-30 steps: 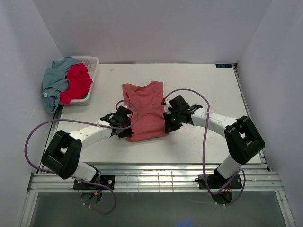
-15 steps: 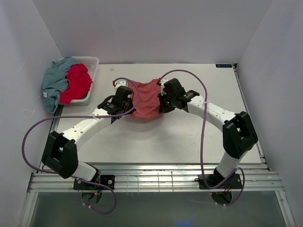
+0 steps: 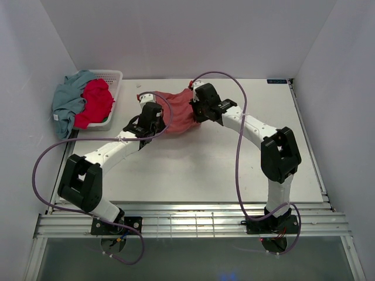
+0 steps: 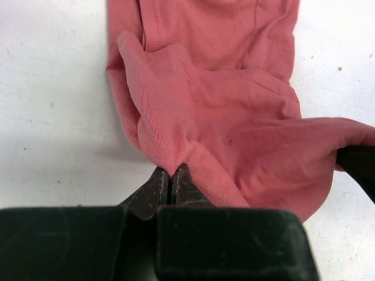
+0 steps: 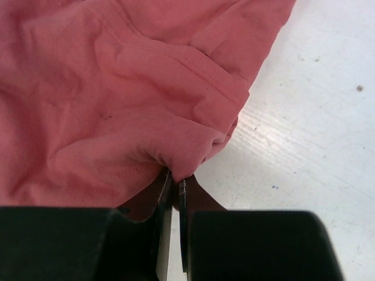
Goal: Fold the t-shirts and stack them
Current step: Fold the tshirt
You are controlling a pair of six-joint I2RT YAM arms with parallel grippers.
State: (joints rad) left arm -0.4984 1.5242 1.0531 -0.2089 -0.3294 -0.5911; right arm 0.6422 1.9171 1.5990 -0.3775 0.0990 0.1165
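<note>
Both hands are pinched shut on the salmon-red t-shirt. The left hand grips a bunched fold on its own side, and the right hand grips a puckered hem edge on the other side.

A second ago that shirt lay flat in the middle of the desk, with my hands at its near hem. Now both arms are stretched forward and have carried that hem to the far part of the desk. The cloth is doubled over itself and sags bunched between the two hands.

I judge the bottom-to-top fold about half made: the hem is not yet laid down and released, and the creases will want smoothing.

The crimson t-shirt and the grey-blue t-shirt sit heaped in the white lattice basket at the far left corner, not yet folded. The grey-blue one spills over its rim.

The desk is white and lightly speckled with small marks. Plain white walls close it in on three sides.
</note>
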